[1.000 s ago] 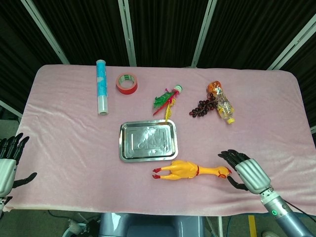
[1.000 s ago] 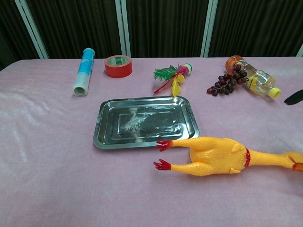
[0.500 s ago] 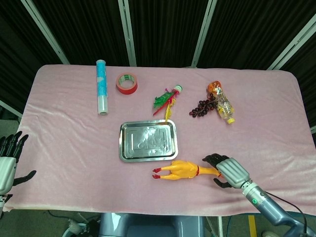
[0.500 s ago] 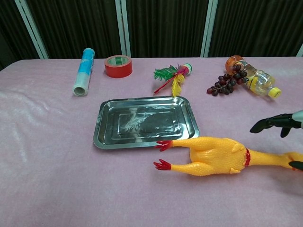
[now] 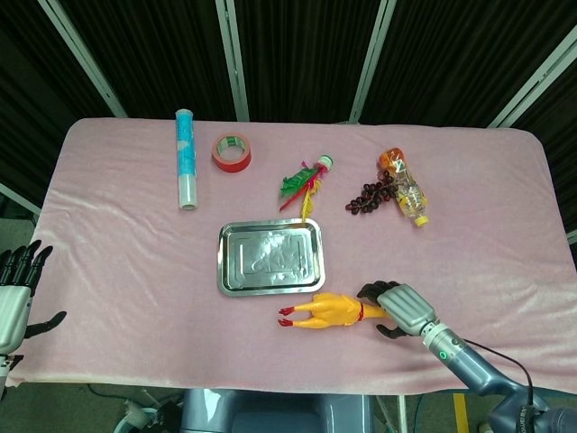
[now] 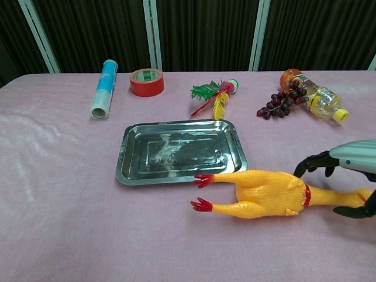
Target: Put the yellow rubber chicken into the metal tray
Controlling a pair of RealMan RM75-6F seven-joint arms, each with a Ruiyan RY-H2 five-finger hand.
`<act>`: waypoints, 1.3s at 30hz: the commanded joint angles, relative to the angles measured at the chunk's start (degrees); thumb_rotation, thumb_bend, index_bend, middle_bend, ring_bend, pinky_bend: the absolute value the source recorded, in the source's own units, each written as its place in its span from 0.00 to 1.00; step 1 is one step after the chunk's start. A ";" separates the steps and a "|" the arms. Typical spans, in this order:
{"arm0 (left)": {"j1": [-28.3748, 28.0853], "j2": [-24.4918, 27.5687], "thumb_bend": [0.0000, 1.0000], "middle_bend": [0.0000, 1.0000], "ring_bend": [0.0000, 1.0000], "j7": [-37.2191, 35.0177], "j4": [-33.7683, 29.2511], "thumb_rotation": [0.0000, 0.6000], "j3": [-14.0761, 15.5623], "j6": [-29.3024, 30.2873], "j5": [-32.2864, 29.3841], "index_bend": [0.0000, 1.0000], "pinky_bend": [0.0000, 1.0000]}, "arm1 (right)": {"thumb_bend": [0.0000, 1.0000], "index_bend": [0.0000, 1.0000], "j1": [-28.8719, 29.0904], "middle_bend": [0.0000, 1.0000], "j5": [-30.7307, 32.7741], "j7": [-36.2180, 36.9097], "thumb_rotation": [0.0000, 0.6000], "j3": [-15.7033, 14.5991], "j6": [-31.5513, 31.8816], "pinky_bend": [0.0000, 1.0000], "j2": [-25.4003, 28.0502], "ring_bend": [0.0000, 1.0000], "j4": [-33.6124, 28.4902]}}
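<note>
Sliding in over the last second, the right hand [image 5: 395,308] now straddles the rubber chicken [image 5: 335,310] neck, fingers spread, not yet gripping; metal tray [image 5: 270,257] waits just beside.

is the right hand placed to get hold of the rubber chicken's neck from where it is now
Probably yes. The right hand is over the neck end of the yellow rubber chicken, its fingers arched above the neck and apart, not closed. Nothing lies between them; the metal tray is off by the feet.
</note>
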 commanded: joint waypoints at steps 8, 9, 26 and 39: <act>0.00 -0.15 0.03 0.00 0.00 -0.60 0.65 1.00 -0.04 -0.17 -0.49 0.00 0.00 | 0.37 0.36 1.17 0.29 1.33 -0.21 1.00 0.41 -0.14 0.36 -1.95 0.29 1.62; 0.02 -0.14 0.03 0.00 0.00 -0.66 0.69 1.00 -0.01 -0.16 -0.47 0.00 0.00 | 0.37 0.36 1.29 0.30 1.35 -0.22 1.00 0.42 -0.09 0.37 -2.17 0.29 1.72; 0.90 0.10 0.03 0.00 0.00 -2.28 1.53 1.00 0.44 1.08 0.10 0.01 0.00 | 0.54 0.73 1.70 0.56 0.20 0.32 1.00 -1.23 1.75 0.68 -4.55 0.56 3.54; -0.15 0.80 0.03 0.00 0.00 -4.54 0.43 1.00 1.07 0.25 3.11 0.02 0.00 | 0.81 1.00 0.71 0.75 -7.22 12.51 1.00 -3.50 11.35 0.86 -2.37 0.74 4.67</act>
